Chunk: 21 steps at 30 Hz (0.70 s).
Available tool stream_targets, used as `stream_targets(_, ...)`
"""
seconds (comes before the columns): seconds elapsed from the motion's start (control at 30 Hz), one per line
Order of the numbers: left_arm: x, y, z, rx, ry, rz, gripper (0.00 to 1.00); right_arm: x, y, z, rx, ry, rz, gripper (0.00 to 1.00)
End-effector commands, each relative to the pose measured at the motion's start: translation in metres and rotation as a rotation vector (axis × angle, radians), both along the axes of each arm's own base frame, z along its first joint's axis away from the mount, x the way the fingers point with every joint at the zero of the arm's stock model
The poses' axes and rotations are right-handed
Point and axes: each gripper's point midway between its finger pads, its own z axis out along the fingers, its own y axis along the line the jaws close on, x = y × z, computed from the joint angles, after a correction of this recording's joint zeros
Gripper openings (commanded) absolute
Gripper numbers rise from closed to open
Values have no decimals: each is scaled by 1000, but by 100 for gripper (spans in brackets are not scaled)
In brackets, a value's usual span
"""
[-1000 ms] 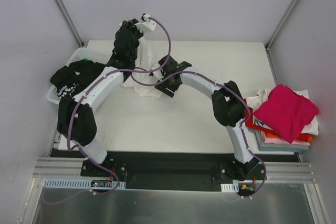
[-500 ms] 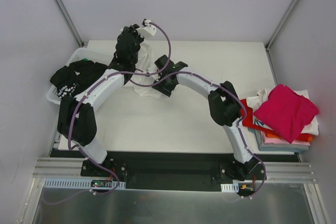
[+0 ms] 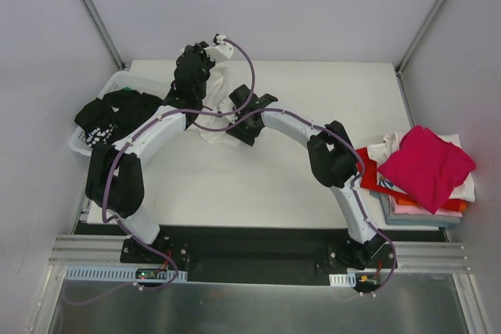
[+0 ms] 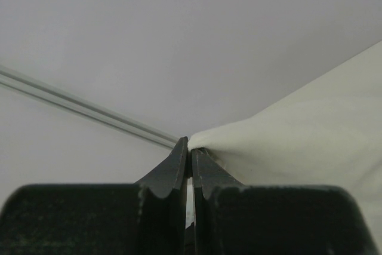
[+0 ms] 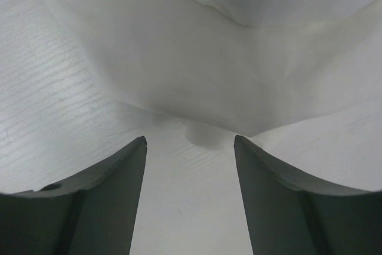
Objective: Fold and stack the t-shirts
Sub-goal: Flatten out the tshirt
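the white tee (image 3: 213,134) hangs bunched toward 11 o'clock on the table (image 3: 313,91), between the two arms. its lower folds rest on the surface and its upper part is lifted. the left jaws are fully closed on a thin pinch of that cloth, seen in the left wrist view as a peaked corner of fabric caught right at the tips. the right jaws stand partly open with nothing between them but bare table. a drooping fold of the tee lies just ahead of them at 12 o'clock in the right wrist view.

the main risk, as i judge it, is the left hold. so little fabric is caught, and so near the tips, that a pull from the other arm could drag it free and drop the shirt in a heap. the right jaws could also close short of the fold and take only air, or scrape along the table. if they close on the hanging bulge rather than a hem or shoulder, they may catch two layers. the shirt would then open crooked and the fold would come out skewed.

the arms sit close together, and the left cable loops across both, so a wide spreading move might snag it.

the basket (image 3: 117,81) at 9 o'clock holds a black tee (image 3: 113,111). the stack at 3 o'clock, topped by a magenta tee (image 3: 427,163), lies well apart from all this.
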Motion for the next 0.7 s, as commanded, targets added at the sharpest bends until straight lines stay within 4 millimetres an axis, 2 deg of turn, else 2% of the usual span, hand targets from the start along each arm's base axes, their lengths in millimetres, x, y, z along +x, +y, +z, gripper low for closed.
stream_targets(0.0,-4,2,27,-51,-88,-3,0,3,9,4,20,-13,13,63)
stream_targets(0.4,-5,2,16,-47,-72,-6,0,8,8,-4,2,-21,18,57)
stream_targets(0.67,-5,2,10,-50,-61,-8,0,16,6,-1,-10,-50,18,48)
